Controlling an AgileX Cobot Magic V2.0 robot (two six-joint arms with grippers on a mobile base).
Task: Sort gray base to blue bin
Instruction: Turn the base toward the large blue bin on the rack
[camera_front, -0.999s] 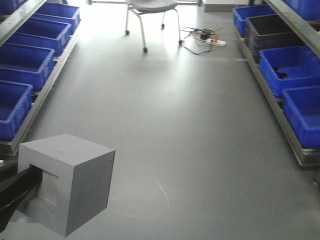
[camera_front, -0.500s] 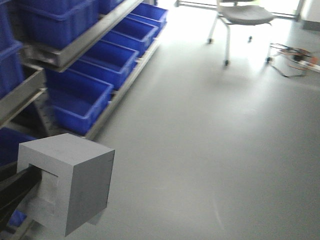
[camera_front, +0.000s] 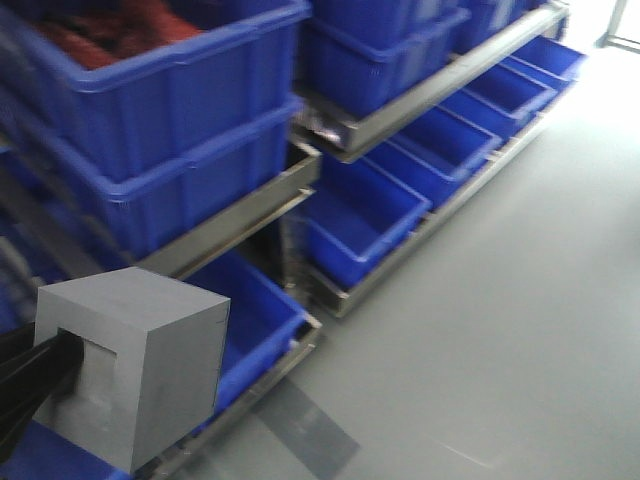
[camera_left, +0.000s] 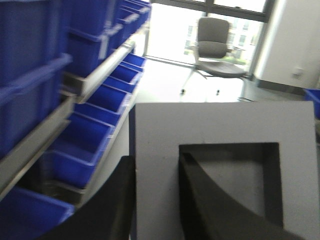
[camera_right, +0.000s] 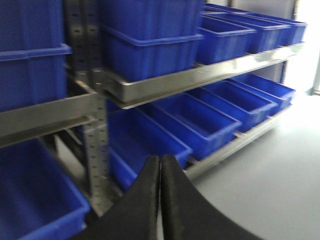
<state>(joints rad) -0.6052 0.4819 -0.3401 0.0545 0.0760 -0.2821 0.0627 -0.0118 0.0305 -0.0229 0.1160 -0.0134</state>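
While the left gripper (camera_left: 156, 200) clamps the gray base (camera_front: 130, 370) by its recess wall, the block seems rigid and light. On the right gripper (camera_right: 160, 167) the jaws meet, empty.

A metal storage rack (camera_right: 165, 82) stands along the smooth gray floor (camera_front: 500, 330), its steel shelf rails fixed to a perforated upright (camera_right: 96, 125). Blurred red objects (camera_front: 120, 30) are heaped on the rack's top level. 1 darker strip (camera_front: 310, 425) crosses the floor just beside the lowest rail. Well apart from the rack, 1 gray office chair (camera_left: 216, 50) stands before a bright window (camera_left: 170, 30), with a white wall (camera_left: 295, 45) beside it.
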